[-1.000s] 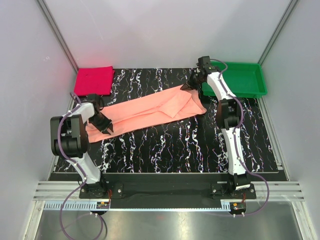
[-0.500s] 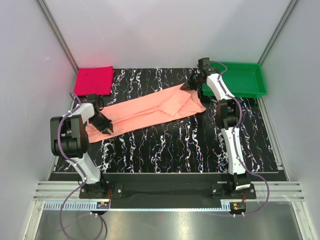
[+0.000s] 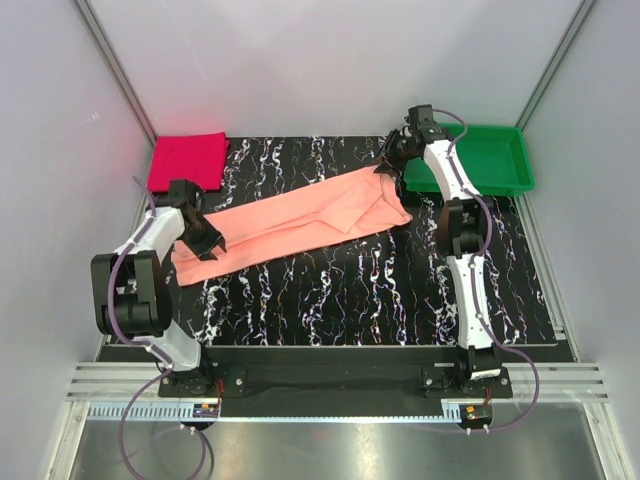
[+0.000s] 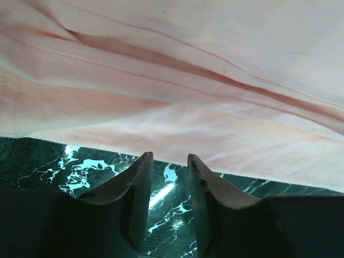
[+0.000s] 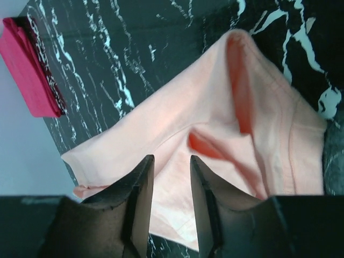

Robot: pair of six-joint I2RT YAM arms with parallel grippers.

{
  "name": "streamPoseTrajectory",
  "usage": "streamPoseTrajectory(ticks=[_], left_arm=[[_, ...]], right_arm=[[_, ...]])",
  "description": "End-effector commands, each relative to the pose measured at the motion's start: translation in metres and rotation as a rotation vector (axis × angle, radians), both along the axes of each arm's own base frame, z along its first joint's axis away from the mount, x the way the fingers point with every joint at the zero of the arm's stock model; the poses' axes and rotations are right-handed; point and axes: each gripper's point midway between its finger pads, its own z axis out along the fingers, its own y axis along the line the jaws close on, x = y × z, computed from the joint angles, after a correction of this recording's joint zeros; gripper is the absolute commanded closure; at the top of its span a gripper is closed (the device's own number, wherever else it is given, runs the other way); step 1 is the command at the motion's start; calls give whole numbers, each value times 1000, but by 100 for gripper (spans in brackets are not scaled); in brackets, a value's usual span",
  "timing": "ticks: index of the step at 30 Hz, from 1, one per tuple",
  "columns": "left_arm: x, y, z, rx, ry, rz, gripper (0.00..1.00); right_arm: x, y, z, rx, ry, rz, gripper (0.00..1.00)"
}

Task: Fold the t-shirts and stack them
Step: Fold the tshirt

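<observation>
So the pink shirt [image 3: 300,220] is laid stretched as a long strip across the desk [image 3: 380,290] from 8 to 1 o'clock, probably for an end-to-end fold, with the left end effector [image 3: 208,243] and right end effector [image 3: 392,159] parted and empty at its ends, and the red shirt [image 3: 187,161] kept folded at 10 o'clock.

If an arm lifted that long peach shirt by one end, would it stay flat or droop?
Probably droop: the peach shirt lies in soft creases and overlapping layers, so it looks floppy. Being thin cloth, it is likely light. Pushed, it would probably bunch up rather than slide on the table.
</observation>
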Motion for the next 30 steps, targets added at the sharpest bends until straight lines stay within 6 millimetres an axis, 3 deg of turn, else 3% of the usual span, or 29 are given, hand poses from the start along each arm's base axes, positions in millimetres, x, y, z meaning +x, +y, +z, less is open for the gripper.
streamPoseTrajectory(ticks=[1, 2, 3, 4, 6, 7, 8, 10, 11, 14, 16, 18, 23, 30], left_arm=[[21, -3, 25, 1, -102, -55, 63], [23, -4, 24, -7, -104, -63, 63], [26, -8, 25, -29, -110, -77, 63], [27, -9, 24, -35, -110, -90, 64], [30, -14, 17, -64, -93, -108, 64], [31, -16, 14, -73, -91, -121, 65], [31, -18, 8, -85, -74, -127, 65], [32, -22, 3, -104, -64, -135, 66], [32, -24, 0, -109, -59, -142, 66], [30, -30, -7, -124, -44, -164, 66], [27, -31, -13, -122, -28, -172, 66], [25, -31, -16, -114, -21, -176, 66], [18, -29, -28, -102, 12, -180, 67], [13, -28, -36, -102, 36, -178, 67]], right_arm=[[-20, 8, 84, -31, -130, 58, 59], [-28, 16, 85, -30, -121, 77, 59], [-38, 26, 99, -16, -138, 108, 59], [-58, 53, 87, -20, -102, 170, 59], [-82, 84, 95, 3, -111, 250, 61], [-98, 95, 82, 1, -69, 281, 62], [-116, 117, 78, 7, -52, 326, 68], [-139, 135, 66, 34, -9, 356, 73], [-155, 153, 65, 45, -9, 395, 74], [-182, 178, 47, 64, 21, 451, 83], [-196, 184, 32, 63, 55, 471, 93], [-202, 188, 22, 39, 58, 483, 100], [-206, 186, 1, 17, 76, 480, 100], [-188, 194, -24, 10, 86, 438, 100]])
